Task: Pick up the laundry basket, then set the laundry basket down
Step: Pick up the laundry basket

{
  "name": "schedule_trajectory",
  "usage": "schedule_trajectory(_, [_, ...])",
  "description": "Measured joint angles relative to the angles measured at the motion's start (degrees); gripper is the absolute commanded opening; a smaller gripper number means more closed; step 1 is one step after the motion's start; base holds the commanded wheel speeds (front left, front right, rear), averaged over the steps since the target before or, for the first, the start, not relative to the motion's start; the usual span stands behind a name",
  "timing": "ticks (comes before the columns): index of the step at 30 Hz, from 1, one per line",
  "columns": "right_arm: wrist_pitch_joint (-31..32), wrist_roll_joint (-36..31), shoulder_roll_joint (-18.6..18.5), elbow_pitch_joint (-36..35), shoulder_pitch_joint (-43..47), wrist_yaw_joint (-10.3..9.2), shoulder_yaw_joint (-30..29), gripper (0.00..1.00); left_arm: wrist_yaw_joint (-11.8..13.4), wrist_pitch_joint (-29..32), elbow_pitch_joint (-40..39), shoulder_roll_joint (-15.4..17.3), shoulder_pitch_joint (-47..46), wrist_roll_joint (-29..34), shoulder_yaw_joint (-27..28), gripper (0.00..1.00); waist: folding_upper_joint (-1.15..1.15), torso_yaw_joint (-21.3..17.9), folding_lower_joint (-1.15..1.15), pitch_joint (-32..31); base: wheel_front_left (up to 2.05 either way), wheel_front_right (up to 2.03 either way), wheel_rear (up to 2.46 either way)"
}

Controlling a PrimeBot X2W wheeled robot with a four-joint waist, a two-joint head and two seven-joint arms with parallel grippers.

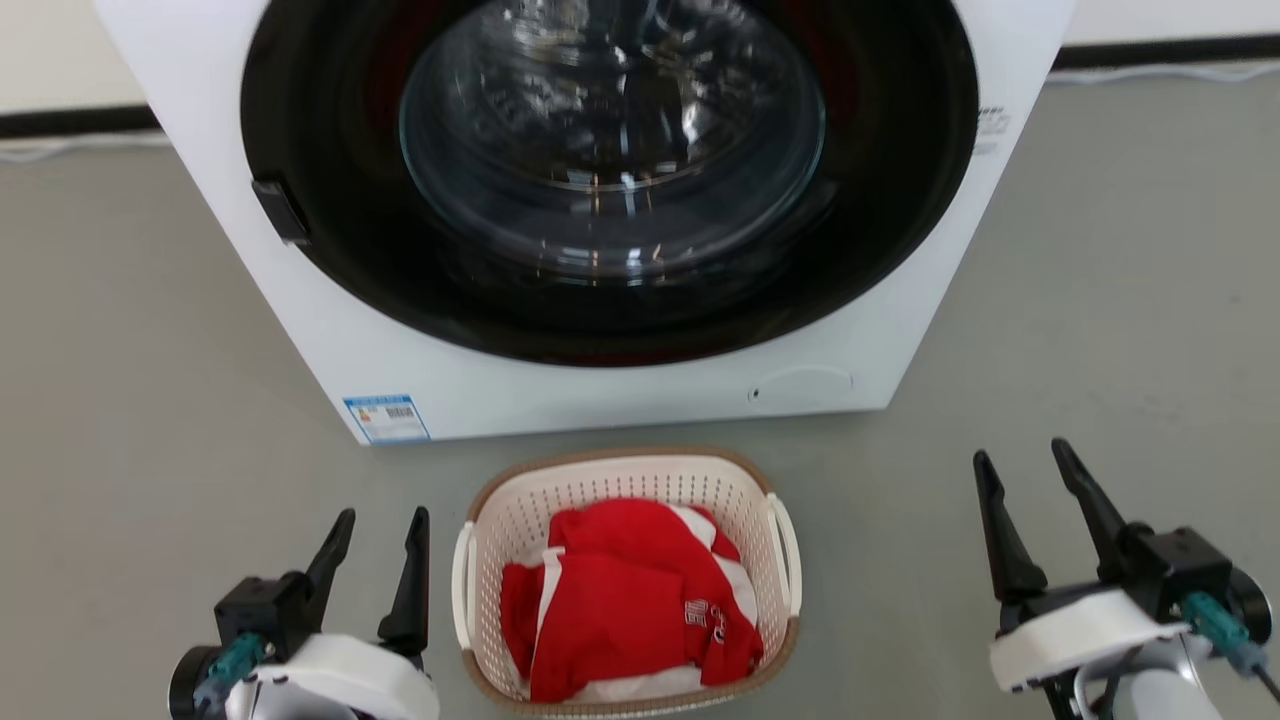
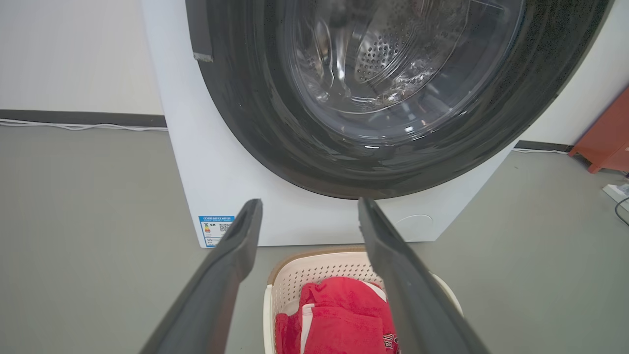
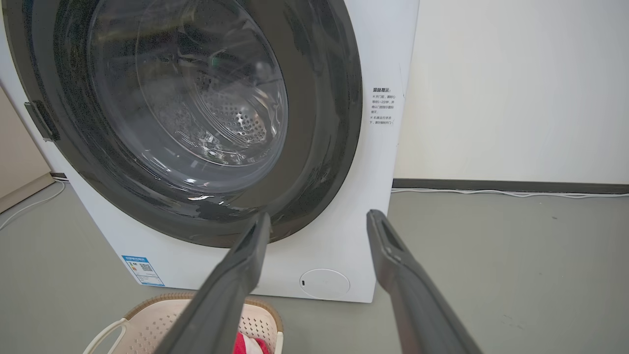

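1. Laundry basket (image 1: 610, 470): cream-white plastic with many small holes, rounded-rectangular, with a brown woven-look rim and two white side handles (image 1: 463, 585) at 9 and 3 o'clock. Standing on the grey floor (image 1: 130, 420) at 6 o'clock of the washing machine (image 1: 600, 395), close to its white front but apart from it. Holding a crumpled red garment (image 1: 620, 600) with white stripes, lying below the rim.
2. Left gripper (image 1: 384, 512): at 9 o'clock of the basket, near the left handle, not touching it; fingers apart, nothing between them.
3. Right gripper (image 1: 1021, 449): at 3 o'clock of the basket, well apart from it; fingers also spread, nothing held.
4. Head view: the whole basket from above, with both handles and both grippers, and a blue sticker (image 1: 387, 418) at 7 o'clock on the machine front.
5. Left wrist view: the far part of the basket low between the two dark fingers, partly hidden by the right one; an orange-red cabinet (image 2: 604, 132) at 3 o'clock, with a white power strip (image 2: 616, 191) on the floor just below it.
6. Right wrist view: the far part of the basket with the left handle and a bit of the right one at 7 o'clock; a small printed text label (image 3: 382, 105) at 3 o'clock of the round door; a pale cable (image 3: 511, 192) along the wall foot.
7. Room for moving: wide bare floor at 9 and at 3 o'clock of the basket; a narrow strip of floor at 12 o'clock, between the rim and the machine. Near rim of the basket almost at the lower edge of the head view.
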Motion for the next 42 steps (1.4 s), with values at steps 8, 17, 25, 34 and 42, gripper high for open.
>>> schedule_trajectory(8, [0.0, 0.7, 0.1, 8.9, -7.1, 0.01, 1.2, 1.00, 0.0, -0.2, 9.7, 0.0, -7.0, -0.3, -0.1, 1.00, 0.00, -0.1, 0.00, 6.2, 0.00, 0.00, 0.00])
schedule_trajectory(17, [0.0, 1.9, -0.4, 26.3, -19.2, 0.02, 5.9, 1.00, 0.0, 0.4, 25.5, 0.0, -19.3, -1.5, -3.2, 1.00, 0.00, 0.3, 0.00, 13.4, 0.00, 0.00, 0.00])
schedule_trajectory(25, [0.0, 5.0, -0.6, 37.8, -28.8, 0.01, 11.3, 1.00, 0.0, 2.6, 36.7, 0.0, -30.1, -3.1, -6.7, 1.00, 0.00, 1.0, 0.00, 20.4, 0.00, 0.00, 0.00])
schedule_trajectory(34, [0.0, 7.9, -0.1, 41.1, -33.6, 0.02, 16.5, 1.00, 0.0, 3.9, 43.5, -0.2, -36.3, -6.2, -9.8, 1.00, 0.00, 1.3, 0.00, 25.9, 0.00, 0.00, 0.00])
schedule_trajectory(42, [0.0, 9.4, 0.1, 41.3, -35.7, 0.02, 19.1, 1.00, 0.0, 3.8, 47.7, 0.3, -40.0, -7.2, -10.4, 1.00, 0.00, 1.0, 0.00, 29.4, 0.00, 0.00, 0.00])
